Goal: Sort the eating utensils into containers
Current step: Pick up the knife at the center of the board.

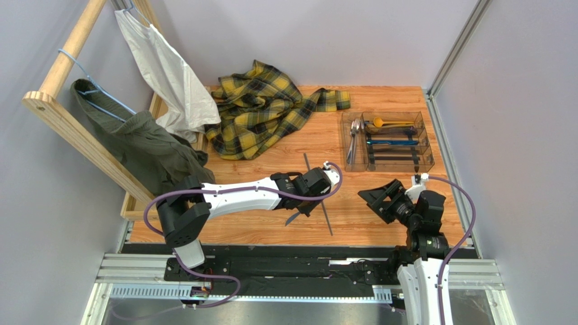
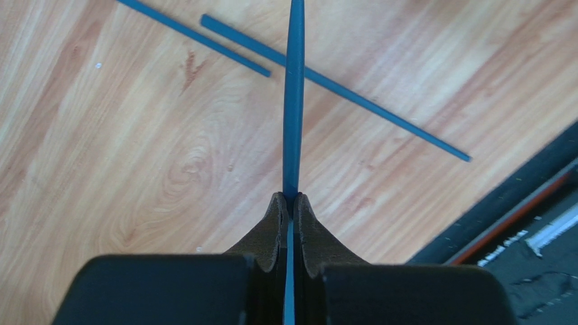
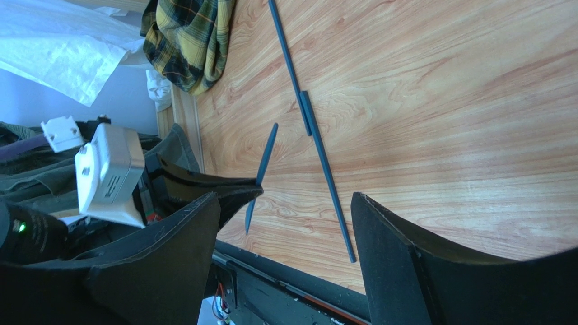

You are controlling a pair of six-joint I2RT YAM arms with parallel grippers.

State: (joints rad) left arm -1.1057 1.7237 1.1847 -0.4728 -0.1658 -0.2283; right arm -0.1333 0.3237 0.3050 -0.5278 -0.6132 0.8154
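My left gripper point(image 2: 292, 198) point(image 1: 306, 202) is shut on a slim dark grey knife point(image 2: 293, 101) point(image 1: 293, 218), which hangs just above the wooden table and points toward the front edge. Two dark sticks point(image 2: 339, 88) point(image 1: 325, 215) lie end to end on the table beside it; the farther stick point(image 1: 309, 169) point(image 3: 288, 61) points toward the back. The right gripper point(image 3: 285, 203) point(image 1: 380, 196) stands open and empty to the right of them. The clear tray point(image 1: 426, 145) at the back right holds silver forks point(image 1: 354, 132), a gold spoon point(image 1: 388, 122), teal pieces point(image 1: 393, 143) and dark pieces.
A yellow plaid shirt point(image 1: 261, 108) is heaped at the back middle. A wooden rack point(image 1: 68, 115) with a white garment point(image 1: 166, 74) and a green one point(image 1: 139, 145) fills the left side. A black rail point(image 1: 305, 250) runs along the table's front edge.
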